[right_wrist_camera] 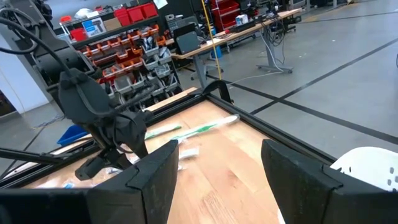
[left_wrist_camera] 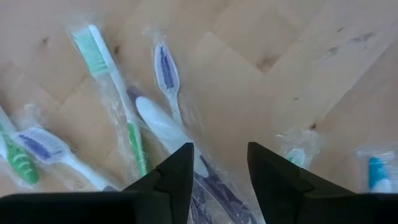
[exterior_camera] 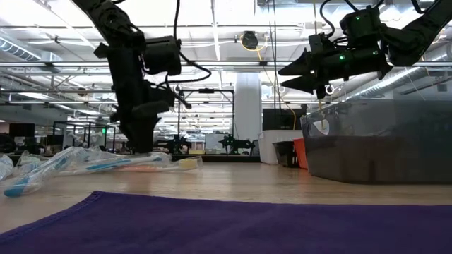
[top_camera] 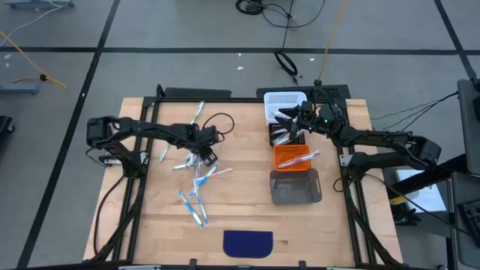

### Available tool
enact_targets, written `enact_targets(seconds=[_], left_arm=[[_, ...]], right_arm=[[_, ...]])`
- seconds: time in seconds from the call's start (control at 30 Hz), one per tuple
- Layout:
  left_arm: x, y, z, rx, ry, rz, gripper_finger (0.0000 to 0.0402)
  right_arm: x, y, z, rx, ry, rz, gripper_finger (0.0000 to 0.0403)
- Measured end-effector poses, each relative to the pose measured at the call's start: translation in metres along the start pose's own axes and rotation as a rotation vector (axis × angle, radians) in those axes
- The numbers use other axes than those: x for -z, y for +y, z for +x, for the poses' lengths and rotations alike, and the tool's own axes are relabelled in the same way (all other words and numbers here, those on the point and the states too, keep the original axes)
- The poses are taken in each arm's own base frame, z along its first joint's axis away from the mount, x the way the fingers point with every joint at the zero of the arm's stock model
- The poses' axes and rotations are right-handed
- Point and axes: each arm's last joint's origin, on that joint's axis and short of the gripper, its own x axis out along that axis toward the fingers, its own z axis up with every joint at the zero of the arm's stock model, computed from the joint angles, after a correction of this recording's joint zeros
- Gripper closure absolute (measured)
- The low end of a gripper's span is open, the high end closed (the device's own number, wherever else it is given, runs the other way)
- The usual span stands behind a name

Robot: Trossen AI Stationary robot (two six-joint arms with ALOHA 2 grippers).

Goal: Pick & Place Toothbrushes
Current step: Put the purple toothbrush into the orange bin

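Left claw: the left gripper (left_wrist_camera: 219, 163) is released, fingers apart, low over the wooden table (top_camera: 240, 210).
Toothbrushes: wrapped toothbrushes (left_wrist_camera: 163, 118) lie directly under and around it.
Right claw: the right gripper (top_camera: 289, 124) is also released, above the bins (top_camera: 294, 176).
Room: grey floor, shelves with red boxes (right_wrist_camera: 127, 37).
Writing: none readable.
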Motion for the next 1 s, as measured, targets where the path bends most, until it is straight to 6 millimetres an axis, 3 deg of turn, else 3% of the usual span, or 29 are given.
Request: enact_targets(seconds=[0.2,0.6,1.0], left_arm=[[-0.001,0.002,-0.009,-0.006,-0.036,-0.025,0.0247],[0.007,0.005,-0.009,-0.049,0.039,-0.089,0.0247],[0.008,0.003,0.008,-0.072,0.091,-0.102,0.0251]], right_arm=[[0.0,0.0,0.0,0.001,0.0,0.0,0.0181],[0.001,0.0,0.0,0.004,0.006,0.002,0.0181],[0.001,0.0,0.0,0.006,0.014,0.004,0.0181]])
